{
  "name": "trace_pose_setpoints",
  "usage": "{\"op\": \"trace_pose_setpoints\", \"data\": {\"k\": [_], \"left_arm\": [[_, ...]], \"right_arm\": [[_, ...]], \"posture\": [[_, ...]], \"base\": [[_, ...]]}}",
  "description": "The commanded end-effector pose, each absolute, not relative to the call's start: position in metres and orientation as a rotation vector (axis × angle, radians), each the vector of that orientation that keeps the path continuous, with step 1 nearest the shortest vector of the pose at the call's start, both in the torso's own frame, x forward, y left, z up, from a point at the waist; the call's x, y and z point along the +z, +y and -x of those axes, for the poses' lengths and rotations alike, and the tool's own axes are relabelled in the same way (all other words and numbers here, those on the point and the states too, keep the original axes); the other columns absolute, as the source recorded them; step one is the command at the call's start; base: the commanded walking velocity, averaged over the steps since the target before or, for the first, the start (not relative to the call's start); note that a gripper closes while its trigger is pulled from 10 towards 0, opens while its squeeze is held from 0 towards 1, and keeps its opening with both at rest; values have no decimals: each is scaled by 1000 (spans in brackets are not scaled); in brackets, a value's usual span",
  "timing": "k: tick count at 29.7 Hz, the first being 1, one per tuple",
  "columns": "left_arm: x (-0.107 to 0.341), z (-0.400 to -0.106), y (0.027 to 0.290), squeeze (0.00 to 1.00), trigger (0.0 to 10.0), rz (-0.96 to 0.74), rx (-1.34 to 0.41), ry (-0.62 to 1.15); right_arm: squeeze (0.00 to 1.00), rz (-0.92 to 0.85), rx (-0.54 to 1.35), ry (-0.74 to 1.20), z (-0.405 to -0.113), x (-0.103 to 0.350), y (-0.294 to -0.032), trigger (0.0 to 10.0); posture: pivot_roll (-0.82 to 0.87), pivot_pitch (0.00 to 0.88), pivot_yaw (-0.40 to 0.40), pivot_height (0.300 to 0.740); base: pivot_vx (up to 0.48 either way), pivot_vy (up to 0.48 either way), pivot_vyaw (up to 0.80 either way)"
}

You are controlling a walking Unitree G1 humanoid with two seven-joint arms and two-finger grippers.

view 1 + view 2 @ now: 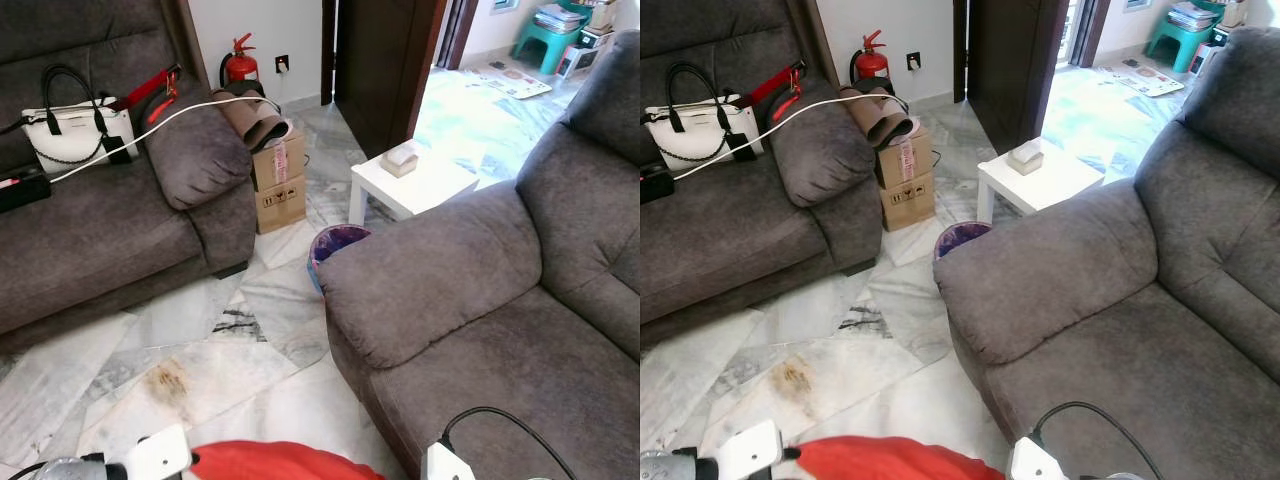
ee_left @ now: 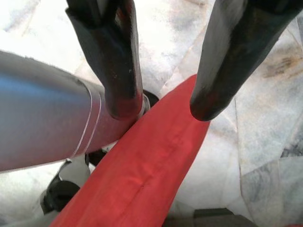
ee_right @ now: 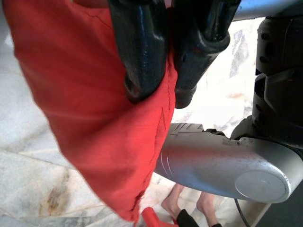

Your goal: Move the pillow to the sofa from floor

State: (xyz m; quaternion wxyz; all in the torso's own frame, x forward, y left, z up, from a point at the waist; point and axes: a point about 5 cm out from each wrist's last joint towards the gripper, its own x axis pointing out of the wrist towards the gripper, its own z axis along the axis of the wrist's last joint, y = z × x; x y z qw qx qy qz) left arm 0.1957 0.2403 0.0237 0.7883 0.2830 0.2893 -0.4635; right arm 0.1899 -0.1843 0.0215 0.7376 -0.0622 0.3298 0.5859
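Across the right half of the head views spreads a dark grey sofa (image 1: 500, 300) with a broad padded armrest; a second grey sofa (image 1: 90, 220) lines the left side, and pale marble floor (image 1: 220, 350) runs between them. On the left sofa sit a white handbag (image 1: 70, 130) with black handles and a white cable (image 1: 190, 110) draped over the armrest. Beside that armrest stands a stacked cardboard box (image 1: 278, 185) with a brown roll on top, and a red fire extinguisher (image 1: 240, 65) stands against the wall behind. A small white side table (image 1: 410, 185) carries a tissue box (image 1: 400, 158), and a purple-lined bin (image 1: 335, 245) sits just beside the right sofa's armrest.

At the bottom edge of the head views, the red pillow (image 1: 280, 462) is held low between the two arms, above the floor and not on either sofa. The white wrist housings flank it on either side.

The right wrist view shows what the head views cut off: the right gripper (image 3: 158, 85) has its fingers pinched together on a fold of the pillow's red fabric, which hangs below them. A person's bare feet (image 3: 189, 205) stand on the floor beneath.

In the left wrist view, the left gripper (image 2: 161, 101) holds its fingers spread apart, straddling the pillow's edge, with the silver right arm (image 2: 42, 123) beside one finger.
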Motion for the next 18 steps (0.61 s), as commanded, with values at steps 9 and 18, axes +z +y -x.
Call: {"op": "trace_pose_setpoints", "data": {"k": [9, 18], "left_arm": [[4, -186, 240, 1000, 10000, -751, -1138, 675], [-4, -186, 248, 1000, 10000, -842, -1169, 678]], "right_arm": [[0, 119, 1412, 617, -191, 49, -170, 10000], [0, 119, 1425, 596, -190, 58, -168, 10000]], "posture": [[51, 142, 26, 740], [34, 142, 27, 740]], "base": [[0, 0, 0], [0, 0, 0]]}}
